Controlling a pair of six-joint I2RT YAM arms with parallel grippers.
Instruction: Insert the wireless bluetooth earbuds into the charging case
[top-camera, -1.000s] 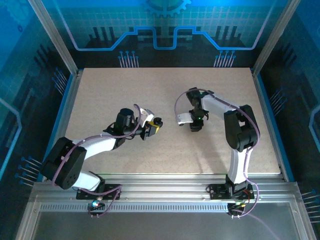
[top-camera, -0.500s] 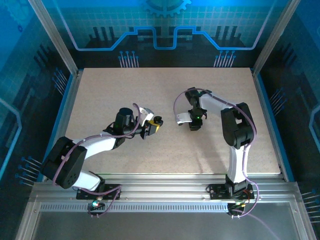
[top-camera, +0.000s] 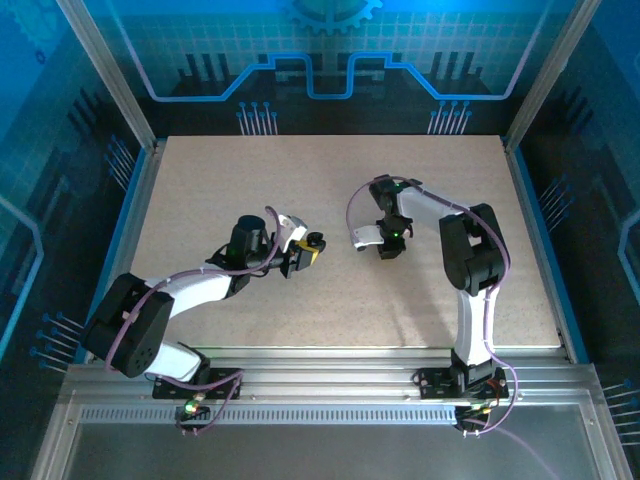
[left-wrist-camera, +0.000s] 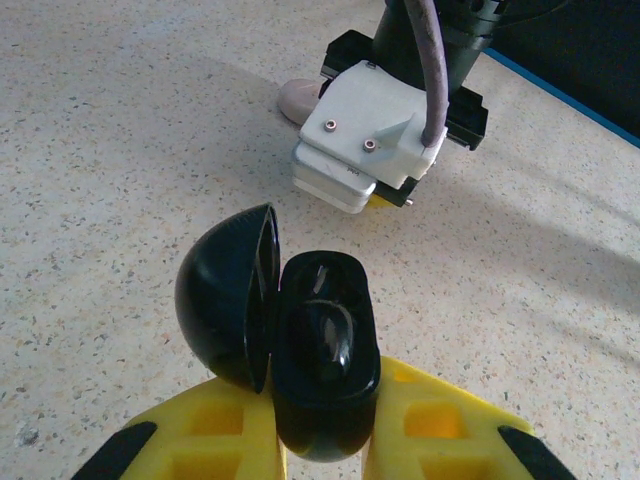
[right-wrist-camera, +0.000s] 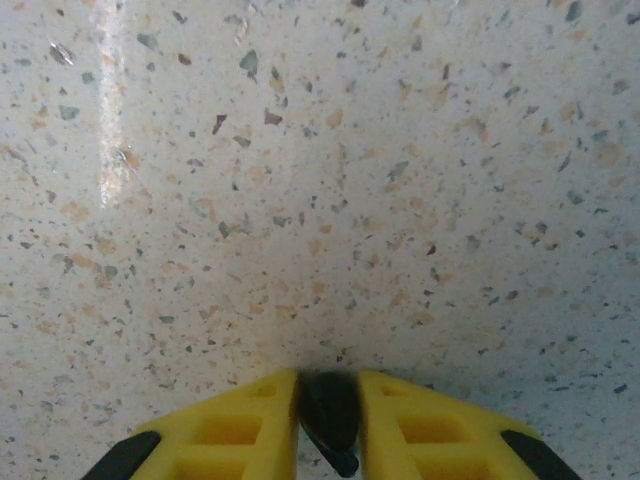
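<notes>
Left jaws, clamped together on the charging case (left-wrist-camera: 325, 345), hold it raised above the bench (right-wrist-camera: 300, 150) with its lid (left-wrist-camera: 225, 300) swung open to one side and the glossy inner well facing outward. Right jaws are closed on one small black piece, taken to be an earbud (right-wrist-camera: 330, 415), pinched between the yellow fingertips low over the speckled surface. In the top view the two arms face each other near the middle of the bench, their jaws near but apart. Judged progress: the case is opened and presented, and one earbud is gripped but not yet seated. Carrying it across and inserting it is left to do. Whether the other earbud already lies in the well cannot be told.
</notes>
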